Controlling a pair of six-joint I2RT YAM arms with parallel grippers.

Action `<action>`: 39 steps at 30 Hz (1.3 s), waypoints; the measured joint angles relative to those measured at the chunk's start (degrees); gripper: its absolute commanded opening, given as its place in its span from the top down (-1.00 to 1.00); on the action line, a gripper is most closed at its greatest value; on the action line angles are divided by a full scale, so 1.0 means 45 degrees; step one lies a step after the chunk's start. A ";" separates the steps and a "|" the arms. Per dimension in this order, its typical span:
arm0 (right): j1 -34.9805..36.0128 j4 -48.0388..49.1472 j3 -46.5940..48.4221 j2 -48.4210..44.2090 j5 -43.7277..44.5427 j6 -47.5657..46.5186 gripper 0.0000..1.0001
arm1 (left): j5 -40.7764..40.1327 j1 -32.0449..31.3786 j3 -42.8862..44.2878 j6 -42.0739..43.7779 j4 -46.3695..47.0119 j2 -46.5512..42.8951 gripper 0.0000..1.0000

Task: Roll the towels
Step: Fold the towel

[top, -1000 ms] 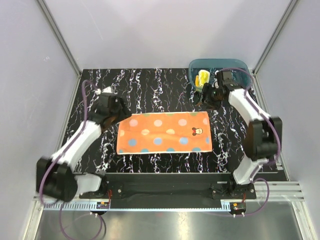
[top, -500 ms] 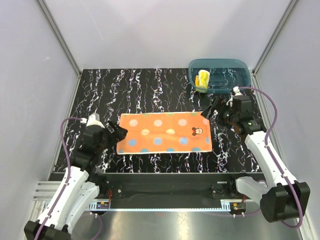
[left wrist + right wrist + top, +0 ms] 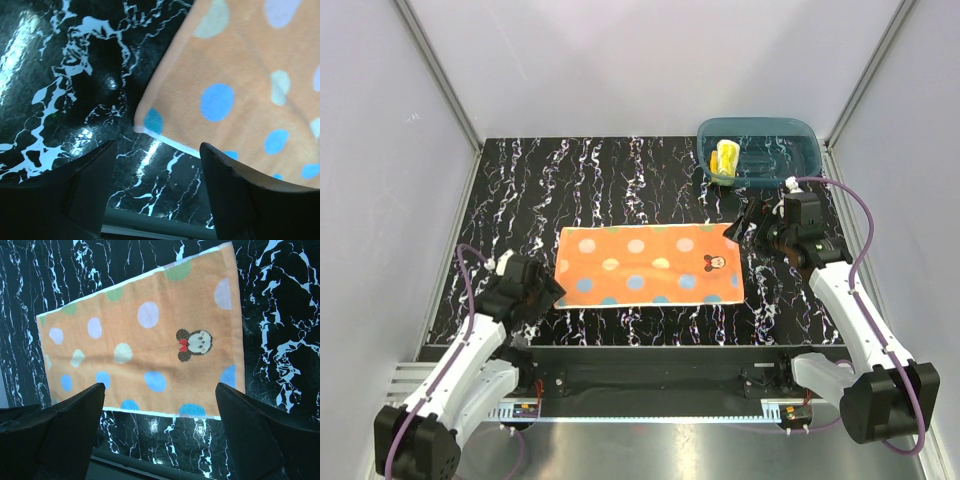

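The orange polka-dot towel (image 3: 648,265) lies flat and spread out in the middle of the black marble table. It also shows in the left wrist view (image 3: 240,85) and the right wrist view (image 3: 145,345). The yellow towel (image 3: 726,157) sits bunched inside the teal tub. My left gripper (image 3: 546,291) is open and empty, just off the orange towel's near left corner; the left wrist view (image 3: 157,187) shows that corner ahead of the jaws. My right gripper (image 3: 739,224) is open and empty, raised by the towel's far right corner; its jaws (image 3: 160,427) frame the towel from above.
The teal tub (image 3: 790,135) stands at the table's far right corner. The black marble table (image 3: 620,180) is enclosed by white walls with metal posts. The table's near edge lies close behind the left gripper.
The right arm has come from the tub to the orange towel's far right corner. The left arm has drawn back from the far left to the near left corner.
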 measured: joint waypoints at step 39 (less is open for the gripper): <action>-0.0010 -0.1501 -0.2827 0.1268 0.1651 0.2118 -0.58 | -0.0170 -0.0063 -0.0860 0.0015 0.1846 0.2118 1.00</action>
